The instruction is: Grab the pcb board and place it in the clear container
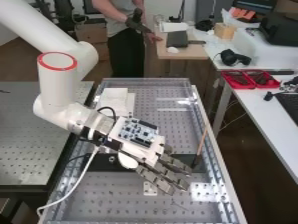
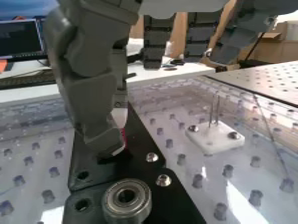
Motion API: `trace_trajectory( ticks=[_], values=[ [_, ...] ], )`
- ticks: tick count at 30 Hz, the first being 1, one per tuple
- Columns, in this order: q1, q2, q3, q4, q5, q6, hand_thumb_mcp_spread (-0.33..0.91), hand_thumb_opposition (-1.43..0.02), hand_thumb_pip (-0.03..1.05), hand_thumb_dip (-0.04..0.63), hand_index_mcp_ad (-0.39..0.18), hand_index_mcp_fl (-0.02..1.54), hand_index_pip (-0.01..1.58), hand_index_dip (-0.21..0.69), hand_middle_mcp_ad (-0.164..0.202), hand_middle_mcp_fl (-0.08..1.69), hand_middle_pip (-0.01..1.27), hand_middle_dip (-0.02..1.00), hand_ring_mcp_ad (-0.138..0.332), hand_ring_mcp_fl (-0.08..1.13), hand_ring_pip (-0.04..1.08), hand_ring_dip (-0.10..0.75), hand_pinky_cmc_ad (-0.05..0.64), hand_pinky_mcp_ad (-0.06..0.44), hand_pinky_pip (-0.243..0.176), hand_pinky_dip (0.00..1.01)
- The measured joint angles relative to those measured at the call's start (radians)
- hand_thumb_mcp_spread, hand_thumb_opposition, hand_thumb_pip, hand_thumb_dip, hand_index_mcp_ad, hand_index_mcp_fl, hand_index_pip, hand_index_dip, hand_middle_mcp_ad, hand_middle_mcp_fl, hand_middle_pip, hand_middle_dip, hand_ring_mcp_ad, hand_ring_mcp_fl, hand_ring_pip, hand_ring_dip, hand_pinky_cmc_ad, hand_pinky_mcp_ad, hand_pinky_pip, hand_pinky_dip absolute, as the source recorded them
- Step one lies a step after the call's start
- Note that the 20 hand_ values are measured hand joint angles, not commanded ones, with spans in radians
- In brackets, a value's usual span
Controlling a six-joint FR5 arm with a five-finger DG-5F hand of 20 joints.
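Note:
Over the middle of the perforated bench plate, the hand (image 1: 159, 175) has its fingers partly curled down. A blue-and-white circuit board (image 1: 138, 131) lies on the back of the hand; whether it is fixed there I cannot tell. In the wrist view the hand (image 2: 93, 95) hangs above a black plate (image 2: 176, 192), its thumb in front and its curled fingers behind, with something small and red between them. A clear wall (image 1: 146, 81) edges the far end of the bench plate; I cannot tell whether it belongs to the clear container.
A white block (image 1: 114, 100) lies behind the hand. A thin brown stick (image 1: 201, 142) stands at a slant near the right rail. A small white plate with pins (image 2: 216, 137) sits beside the black plate, which carries a metal bearing (image 2: 126, 199). Red bins (image 1: 249, 79) stand on the side table.

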Motion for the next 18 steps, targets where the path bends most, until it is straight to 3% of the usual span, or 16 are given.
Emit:
trace_trajectory(
  ticks=[9, 18],
  values=[
    [0.0, -0.005, 0.003, -0.007, -0.005, -0.001, 0.72, -0.84, 0.41, 0.29, -0.255, 0.31, 1.33, 0.374, -0.019, 0.05, 0.14, 0.16, 0.131, 0.0, 0.1, 0.028, 0.278, 0.15, -0.075, 0.2],
    [-0.002, -0.007, 0.003, -0.005, -0.005, -0.001, 0.72, -0.84, 0.41, 0.279, -0.286, 0.4, 1.39, 0.367, -0.019, 0.05, 0.14, 0.16, 0.131, 0.0, 0.1, 0.028, 0.278, 0.15, -0.075, 0.2]
  ],
)
